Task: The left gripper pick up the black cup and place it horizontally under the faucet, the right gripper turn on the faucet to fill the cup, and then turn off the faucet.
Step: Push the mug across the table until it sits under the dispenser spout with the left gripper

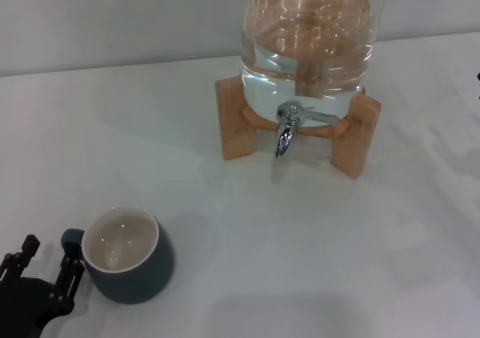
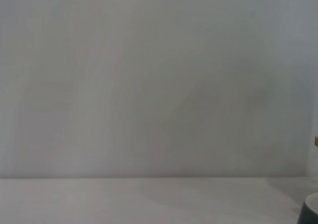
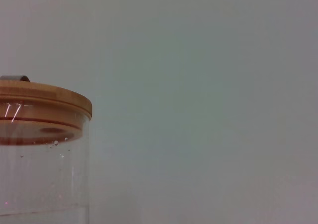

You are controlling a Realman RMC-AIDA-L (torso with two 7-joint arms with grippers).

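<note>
The black cup [image 1: 131, 257] stands upright on the white table at the front left, cream inside facing up, its small handle toward my left gripper. My left gripper [image 1: 49, 267] sits low at the front left corner, just beside the handle, its slim fingers [image 1: 71, 267] spread open and holding nothing. A sliver of the cup [image 2: 310, 211] shows in the left wrist view. The chrome faucet [image 1: 286, 132] points down from the clear water jar [image 1: 307, 46], its thin lever [image 1: 321, 118] pointing to the right. My right gripper is out of view.
The jar rests on a wooden stand [image 1: 240, 121] at the back of the white table [image 1: 300, 263]. The right wrist view shows the jar's wooden lid [image 3: 44, 102] and glass wall against a plain backdrop.
</note>
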